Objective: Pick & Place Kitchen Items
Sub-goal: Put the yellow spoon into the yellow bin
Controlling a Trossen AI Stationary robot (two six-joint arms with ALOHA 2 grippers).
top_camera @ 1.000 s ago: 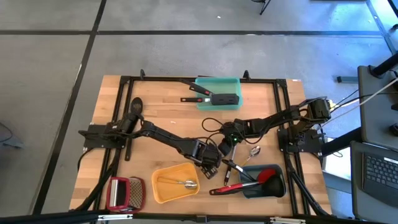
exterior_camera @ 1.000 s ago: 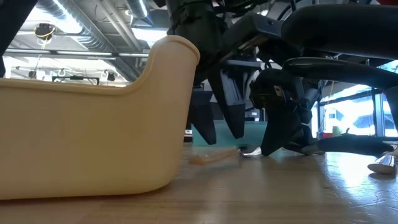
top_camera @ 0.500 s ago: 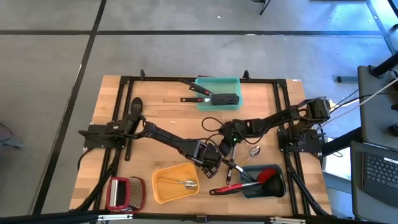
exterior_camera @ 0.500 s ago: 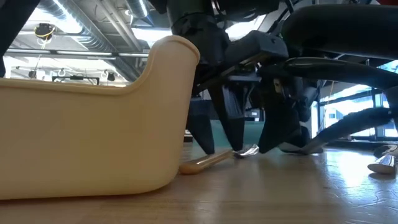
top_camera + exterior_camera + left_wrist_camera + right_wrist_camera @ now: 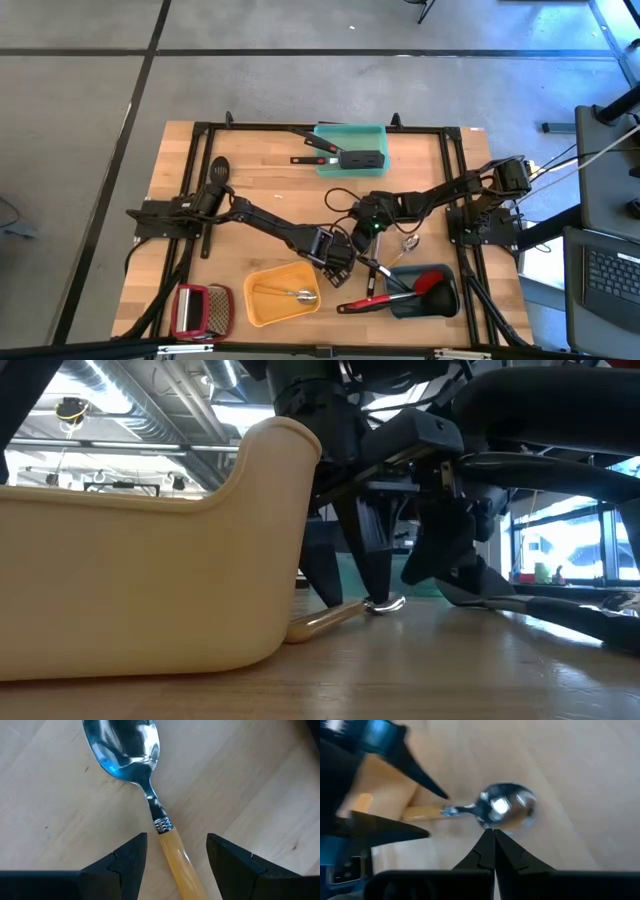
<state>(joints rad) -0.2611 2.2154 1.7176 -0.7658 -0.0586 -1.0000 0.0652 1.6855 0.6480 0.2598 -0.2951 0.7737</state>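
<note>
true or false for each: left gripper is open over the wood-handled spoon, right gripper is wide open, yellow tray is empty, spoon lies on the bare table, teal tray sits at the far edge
1. The left gripper is open, with its fingers either side of the wood-handled spoon. True.
2. The right gripper is wide open. False: its fingers are shut together, pointing at the spoon's bowl.
3. The yellow tray is empty. False: a small metal spoon lies in it.
4. The wood-handled spoon lies flat on the bare wooden table, not in any tray. True.
5. The teal tray sits at the table's far edge. True.
</note>
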